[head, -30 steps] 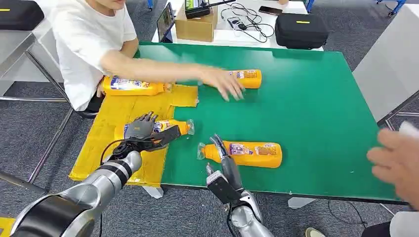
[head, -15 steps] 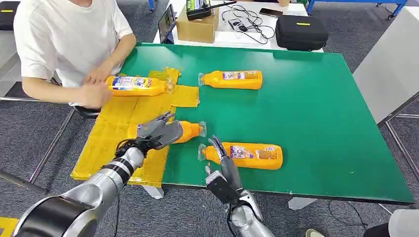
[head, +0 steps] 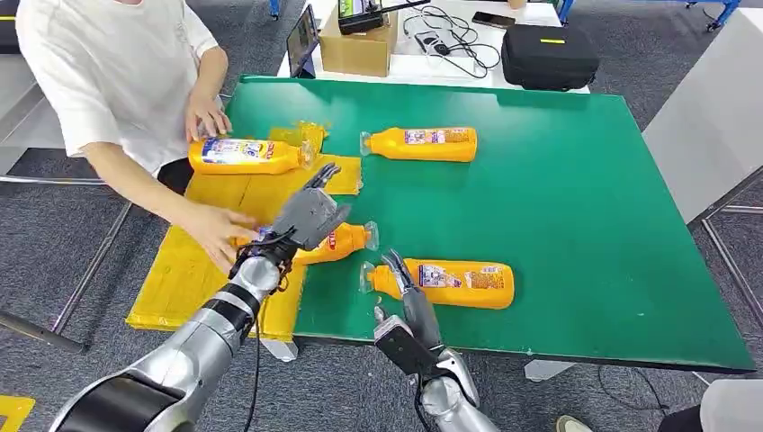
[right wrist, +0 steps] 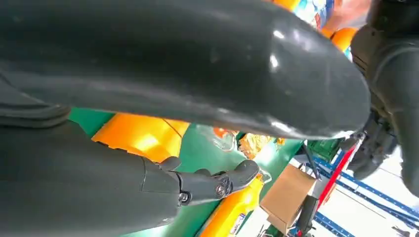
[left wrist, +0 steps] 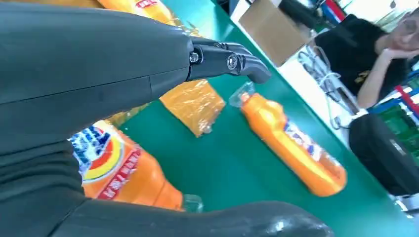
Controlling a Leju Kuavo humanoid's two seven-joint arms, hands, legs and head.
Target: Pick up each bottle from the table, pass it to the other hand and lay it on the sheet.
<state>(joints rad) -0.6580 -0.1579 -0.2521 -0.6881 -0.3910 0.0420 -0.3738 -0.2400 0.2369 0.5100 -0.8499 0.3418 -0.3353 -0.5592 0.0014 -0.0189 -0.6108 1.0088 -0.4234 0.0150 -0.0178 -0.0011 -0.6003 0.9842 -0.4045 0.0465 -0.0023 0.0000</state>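
Several orange bottles lie on their sides. One bottle point(head: 340, 241) point(left wrist: 123, 173) rests at the edge of the yellow sheet point(head: 193, 274), cap toward the green table. My left hand point(head: 310, 211) hovers well above it, fingers point(left wrist: 227, 61) spread and holding nothing. A person's hand point(head: 216, 236) touches that bottle's base end. A second bottle point(head: 450, 282) point(right wrist: 138, 138) lies near the table's front edge. My right hand point(head: 409, 310) stands at its cap end with fingers point(right wrist: 212, 185) straight and nothing in them. A third bottle point(head: 243, 155) lies on the sheet's far part, and another bottle point(head: 423, 144) point(left wrist: 291, 143) on the green.
A person in a white shirt point(head: 117, 63) leans in at the table's left side, both hands over the sheet. Behind the green table point(head: 576, 207) stand a cardboard box point(head: 358, 45), cables and a black case point(head: 549, 56). A white panel point(head: 711, 117) borders the right.
My left hand has risen and moved right, off the bottle at the sheet's edge. The bottle has slid slightly right. The person's hand has reached down to its base. My right hand is still.
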